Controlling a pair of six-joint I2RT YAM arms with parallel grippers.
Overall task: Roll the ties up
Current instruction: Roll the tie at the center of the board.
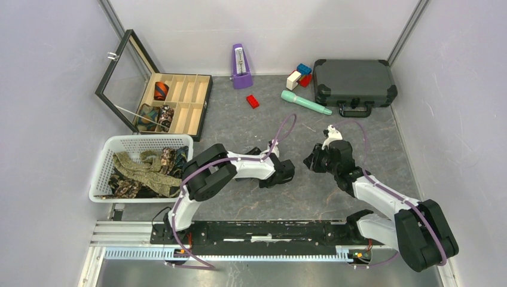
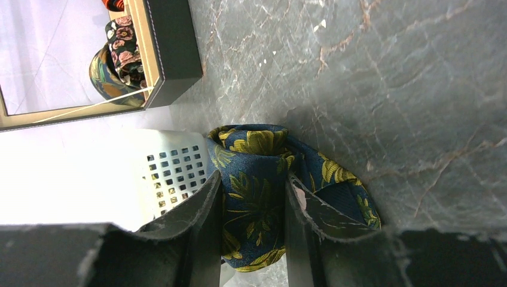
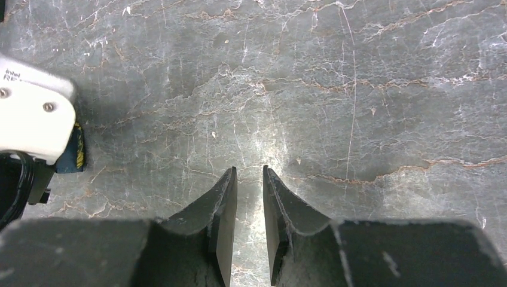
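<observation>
Overhead, shows a grey marbled tabletop (image 1: 227, 128) with two white and black arms reaching in from 6 o'clock. Finds the left hand (image 1: 281, 172) near the centre, clamped on a navy tie (image 2: 251, 143) printed with yellow-green leaves. From the left wrist, shows that tie as a partly rolled coil squeezed between both fingers (image 2: 206, 206), with a folded end spilling out toward 4 o'clock, close above the stone. Places the right hand (image 1: 315, 160) just at 3 o'clock of the left one, not touching it. From the right wrist, shows its two jaws a narrow gap apart over bare stone, gripping nothing. Puts a white basket (image 1: 149, 139) at 9 o'clock, heaped with loose ties (image 1: 143, 170) in olive and brown. Puts an open wooden box (image 1: 207, 101) at 10 o'clock, glass lid raised, with rolled ties (image 1: 162, 116) in its left compartments. Lines up a purple metronome (image 1: 241, 67), a red block (image 1: 253, 101), a teal tool (image 1: 305, 103) and a dark case (image 1: 354, 84) from 12 to 2 o'clock.
</observation>
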